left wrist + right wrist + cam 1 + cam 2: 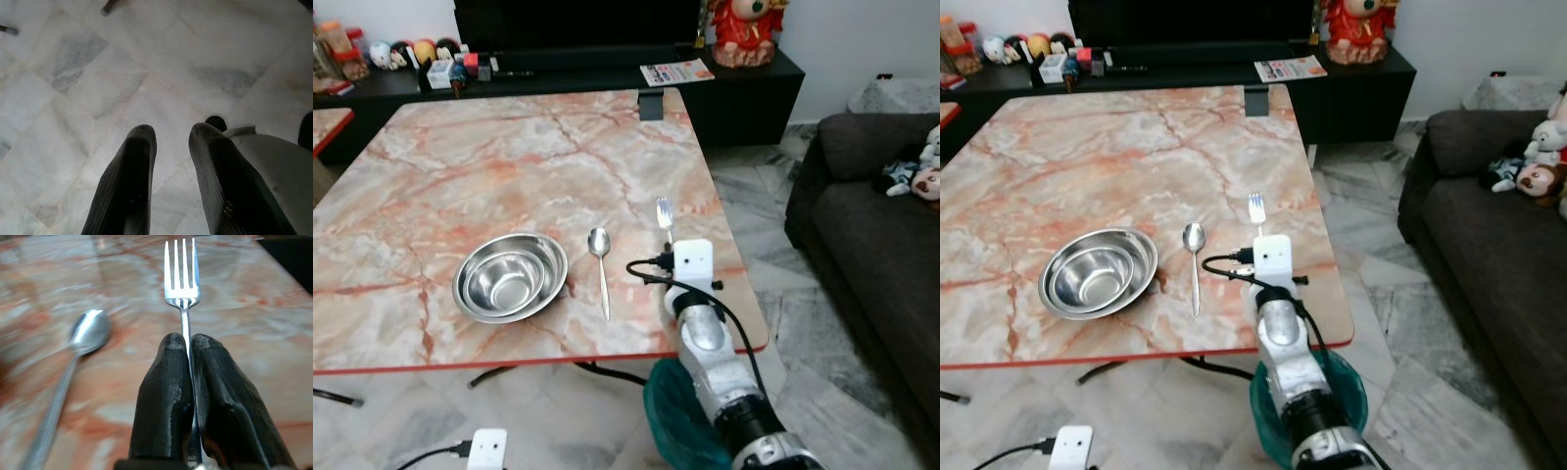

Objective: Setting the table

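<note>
The right gripper (188, 345) is pinching the fork (182, 281) by its handle, holding it just beside the spoon (600, 257), tines pointing away, seemingly to lay it parallel.

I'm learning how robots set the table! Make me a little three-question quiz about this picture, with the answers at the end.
1. True or false: the right tool is shut on the fork.
2. What lies between the steel bowls and the fork? A) knife B) spoon C) cup
3. Fill in: the left tool hangs over the marble ____.

Key:
1. True; its fingers pinch the fork's handle.
2. B, the spoon, lying on the table.
3. Floor.
</note>
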`<state>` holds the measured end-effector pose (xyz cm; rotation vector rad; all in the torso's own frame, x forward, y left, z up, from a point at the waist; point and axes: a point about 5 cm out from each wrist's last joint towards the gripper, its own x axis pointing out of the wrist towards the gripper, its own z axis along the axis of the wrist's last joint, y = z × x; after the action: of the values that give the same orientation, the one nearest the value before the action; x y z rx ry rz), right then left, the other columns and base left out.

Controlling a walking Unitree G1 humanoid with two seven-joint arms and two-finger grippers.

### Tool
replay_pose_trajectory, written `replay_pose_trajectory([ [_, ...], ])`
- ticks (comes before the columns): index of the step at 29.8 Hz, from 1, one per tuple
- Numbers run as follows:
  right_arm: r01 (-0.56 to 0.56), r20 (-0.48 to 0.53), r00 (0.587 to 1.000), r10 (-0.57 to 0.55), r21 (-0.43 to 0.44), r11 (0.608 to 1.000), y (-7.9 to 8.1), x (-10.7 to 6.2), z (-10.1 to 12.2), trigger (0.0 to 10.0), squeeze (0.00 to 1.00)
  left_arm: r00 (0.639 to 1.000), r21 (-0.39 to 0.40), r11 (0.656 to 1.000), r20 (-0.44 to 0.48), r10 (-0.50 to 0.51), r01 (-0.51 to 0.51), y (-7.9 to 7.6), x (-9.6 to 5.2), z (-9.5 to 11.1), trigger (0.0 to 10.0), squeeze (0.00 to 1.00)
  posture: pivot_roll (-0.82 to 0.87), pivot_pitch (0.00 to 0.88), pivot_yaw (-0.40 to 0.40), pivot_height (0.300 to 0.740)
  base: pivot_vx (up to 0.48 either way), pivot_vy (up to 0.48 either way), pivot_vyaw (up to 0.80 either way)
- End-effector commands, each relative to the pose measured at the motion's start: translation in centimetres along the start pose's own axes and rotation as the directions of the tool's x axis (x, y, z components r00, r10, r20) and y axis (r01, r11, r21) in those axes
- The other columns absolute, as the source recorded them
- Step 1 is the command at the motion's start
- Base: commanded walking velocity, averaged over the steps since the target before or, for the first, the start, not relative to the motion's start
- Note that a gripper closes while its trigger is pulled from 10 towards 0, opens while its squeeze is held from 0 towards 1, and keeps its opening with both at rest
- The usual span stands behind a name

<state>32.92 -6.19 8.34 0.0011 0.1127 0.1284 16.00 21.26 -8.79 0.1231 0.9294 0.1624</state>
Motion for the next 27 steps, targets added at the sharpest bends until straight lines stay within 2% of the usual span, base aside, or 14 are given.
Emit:
replay_pose_trajectory([
  [1, -0.004, -0.019, 1.000, 0.004, 0.022, 1.000, 0.5, 0.2, 0.0, 10.0, 0.00, 1.000, 0.013, 1.000, -0.027, 0.008, -0.008, 0.5, -0.2, -0.8, 10.0, 0.00, 0.01, 0.054, 0.042, 0.740, 0.000, 0.000, 0.00],
  [5, -0.003, -0.033, 0.999, 0.004, 0.022, 1.000, 0.6, 0.3, 0.0, 10.0, 0.00, 1.000, 0.014, 1.000, -0.027, 0.011, -0.010, 0.6, -0.1, -0.7, 10.0, 0.00, 0.01, 0.053, 0.049, 0.740, 0.000, 0.000, 0.00],
  [12, 0.023, -0.095, 0.995, -0.015, 0.081, 0.996, 0.6, 1.0, -0.2, 10.0, 0.00, 1.000, 0.025, 1.000, -0.025, 0.013, -0.012, 0.8, -0.1, -0.6, 10.0, 0.00, 0.02, 0.055, 0.058, 0.740, 0.000, 0.000, 0.00],
  [17, 0.001, -0.063, 0.998, 0.004, 0.077, 0.997, 0.8, 1.6, 0.9, 10.0, 0.00, 0.999, 0.022, 1.000, -0.030, 0.017, -0.016, 1.0, -0.2, -0.8, 10.0, 0.00, 0.02, 0.055, 0.059, 0.740, 0.000, 0.000, 0.00],
  [23, -0.010, -0.067, 0.998, 0.015, 0.074, 0.997, 1.0, 1.7, 0.8, 10.0, 0.00, 0.999, 0.021, 1.000, -0.030, 0.019, -0.018, 1.1, -0.2, -0.8, 10.0, 0.00, 0.02, 0.053, 0.058, 0.740, 0.000, 0.000, 0.00],
  [27, -0.027, -0.093, 0.995, 0.034, 0.068, 0.997, 1.7, 2.1, 1.0, 10.0, 0.00, 0.999, 0.018, 1.000, -0.031, 0.017, -0.016, 0.9, -0.2, -0.9, 10.0, 0.00, 0.02, 0.056, 0.056, 0.740, 0.000, 0.000, 0.00],
])
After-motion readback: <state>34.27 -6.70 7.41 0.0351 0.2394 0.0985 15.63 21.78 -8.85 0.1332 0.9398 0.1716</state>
